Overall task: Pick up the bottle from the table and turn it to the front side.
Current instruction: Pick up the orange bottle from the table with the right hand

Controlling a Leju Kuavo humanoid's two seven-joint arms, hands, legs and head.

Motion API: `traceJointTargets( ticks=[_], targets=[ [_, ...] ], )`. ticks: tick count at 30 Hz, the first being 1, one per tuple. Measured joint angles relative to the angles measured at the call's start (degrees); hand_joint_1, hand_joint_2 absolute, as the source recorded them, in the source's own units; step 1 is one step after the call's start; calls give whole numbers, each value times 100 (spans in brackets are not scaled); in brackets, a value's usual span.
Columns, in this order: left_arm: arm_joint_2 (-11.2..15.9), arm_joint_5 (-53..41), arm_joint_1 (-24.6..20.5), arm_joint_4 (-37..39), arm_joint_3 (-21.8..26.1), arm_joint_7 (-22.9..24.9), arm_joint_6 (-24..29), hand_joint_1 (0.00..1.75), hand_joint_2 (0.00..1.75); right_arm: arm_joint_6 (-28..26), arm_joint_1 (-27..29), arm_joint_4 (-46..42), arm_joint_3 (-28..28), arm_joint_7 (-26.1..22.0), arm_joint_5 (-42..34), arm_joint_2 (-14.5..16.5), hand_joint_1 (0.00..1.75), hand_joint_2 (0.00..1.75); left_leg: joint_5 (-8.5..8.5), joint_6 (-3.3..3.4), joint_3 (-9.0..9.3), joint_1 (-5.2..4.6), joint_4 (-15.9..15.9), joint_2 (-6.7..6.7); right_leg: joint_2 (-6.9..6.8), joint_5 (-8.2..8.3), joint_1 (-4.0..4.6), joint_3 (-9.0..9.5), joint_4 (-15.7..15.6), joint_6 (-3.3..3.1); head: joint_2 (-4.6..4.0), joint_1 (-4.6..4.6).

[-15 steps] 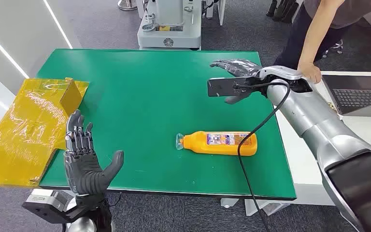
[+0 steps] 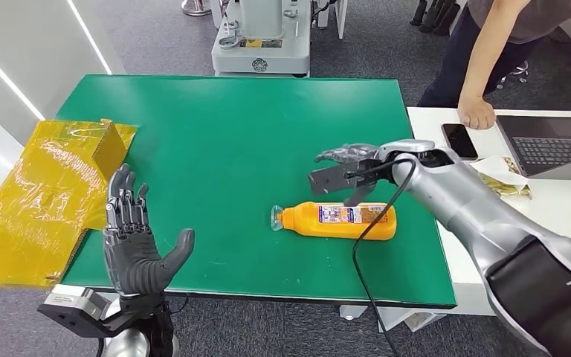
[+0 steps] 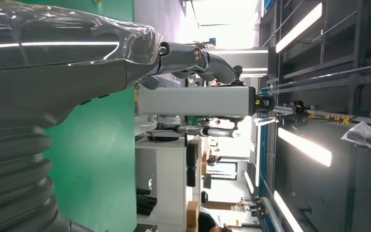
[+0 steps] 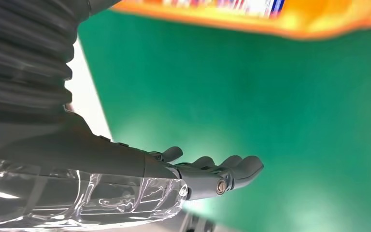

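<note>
right hand (image 2: 346, 175) lowered to bottle (image 2: 338, 221) | fingers (image 2: 342, 155) apart, contact unclear

A green counter (image 2: 215, 134) carries a cardboard box covered in yellow tape jutting over its left edge. To the right, a white desk (image 2: 565, 201) holds a dark phone (image 2: 460, 140) and an open laptop (image 2: 554, 145). A person (image 2: 505, 37) leans there, one fist (image 2: 477, 113) resting on the desk beside the phone. Behind the counter stands a grey machine base (image 2: 262, 44).
</note>
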Motion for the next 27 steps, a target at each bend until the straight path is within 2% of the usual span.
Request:
traceJointTargets(
  ticks=[6,16,27],
  targets=[
    [8,75,-134,108,0,-2,44,0,175,-196,281,315,306,-31,-94,134,0,175,0,0,1,0,0,4,3,0,0,-1,0,0,0,-1],
    [16,129,-148,238,0,-7,84,0,175,-265,446,597,567,-156,-145,145,0,175,0,0,1,0,0,4,3,0,0,-2,0,0,0,0],
    [16,127,-158,261,0,14,71,0,175,-330,552,752,801,95,16,147,0,175,0,0,1,0,0,3,3,0,0,-2,0,0,0,0]
  ],
)
